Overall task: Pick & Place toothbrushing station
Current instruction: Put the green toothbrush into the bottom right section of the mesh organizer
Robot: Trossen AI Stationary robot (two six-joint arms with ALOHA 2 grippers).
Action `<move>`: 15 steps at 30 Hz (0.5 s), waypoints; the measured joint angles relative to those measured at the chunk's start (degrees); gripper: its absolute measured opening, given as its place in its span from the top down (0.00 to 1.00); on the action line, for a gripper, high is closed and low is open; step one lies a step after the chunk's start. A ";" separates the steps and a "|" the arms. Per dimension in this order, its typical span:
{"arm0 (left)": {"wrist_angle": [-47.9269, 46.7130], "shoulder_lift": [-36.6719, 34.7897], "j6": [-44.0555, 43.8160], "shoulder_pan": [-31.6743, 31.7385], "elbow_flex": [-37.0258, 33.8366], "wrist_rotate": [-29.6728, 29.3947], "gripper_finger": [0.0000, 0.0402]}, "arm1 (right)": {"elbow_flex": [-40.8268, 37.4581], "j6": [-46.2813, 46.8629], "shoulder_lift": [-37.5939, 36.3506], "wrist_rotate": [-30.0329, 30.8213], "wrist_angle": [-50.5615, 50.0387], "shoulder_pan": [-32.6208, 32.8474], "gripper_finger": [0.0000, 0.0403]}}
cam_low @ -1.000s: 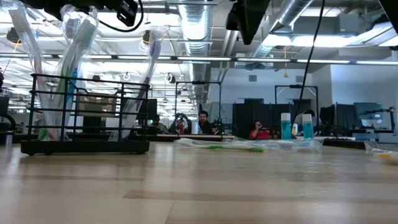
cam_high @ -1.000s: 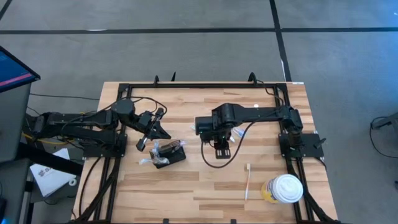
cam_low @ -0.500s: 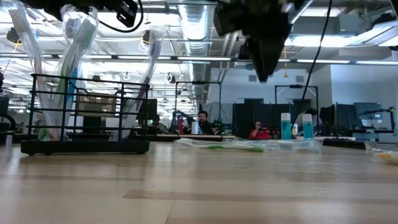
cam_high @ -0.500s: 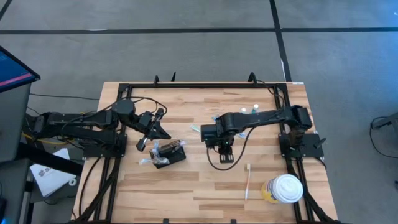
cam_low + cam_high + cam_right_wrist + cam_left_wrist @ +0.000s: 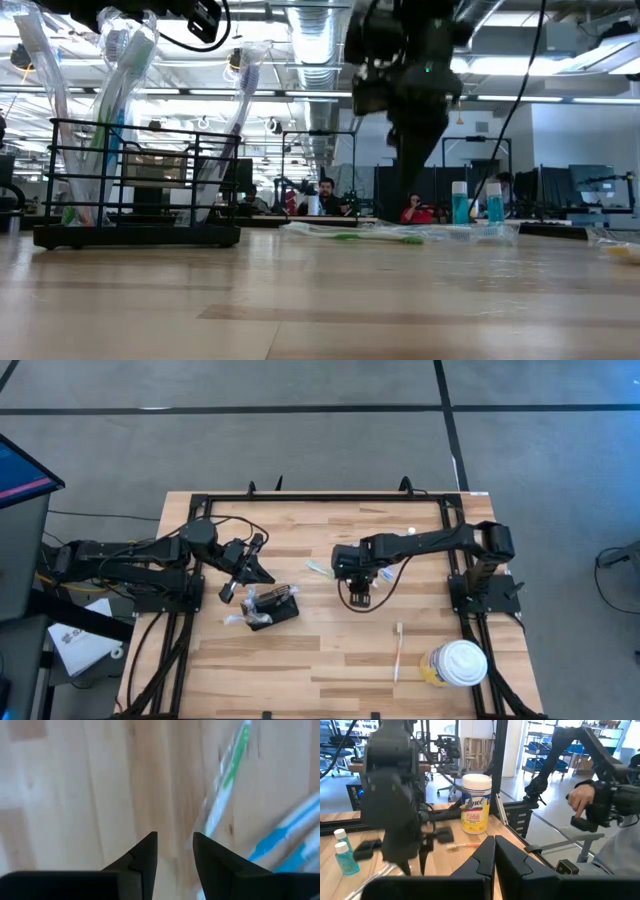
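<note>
Black toothbrushing station stands left of the tabletop's centre, toothbrushes upright inside.
Left gripper, fingers pressed together, hovers just beside it; right gripper, fingers slightly spread, hangs over a green-striped wrapped toothbrush mid-table.

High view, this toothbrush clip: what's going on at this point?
The right gripper hangs open over the middle of the table, pointing down at a wrapped green toothbrush lying on the wood; it holds nothing. The left gripper waits beside the toothbrushing station, which already has several wrapped brushes standing in it. Another toothbrush lies near the wipes canister.
</note>
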 joint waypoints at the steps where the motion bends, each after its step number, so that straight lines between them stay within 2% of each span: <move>1: 0.01 0.00 0.00 0.02 0.00 0.01 0.99 | -0.86 0.00 0.17 0.00 0.44 -0.39 0.71; 5: -0.01 0.00 0.00 0.02 0.00 0.00 0.99 | -3.85 0.85 0.08 -0.03 5.16 -2.05 0.71; 10: 0.02 0.00 0.00 0.02 0.00 -0.01 0.99 | -4.32 1.92 0.04 0.08 6.33 -3.39 0.71; 15: 0.02 0.00 0.00 0.02 0.00 -0.01 0.99 | -4.39 1.93 0.04 3.23 6.32 -3.62 0.71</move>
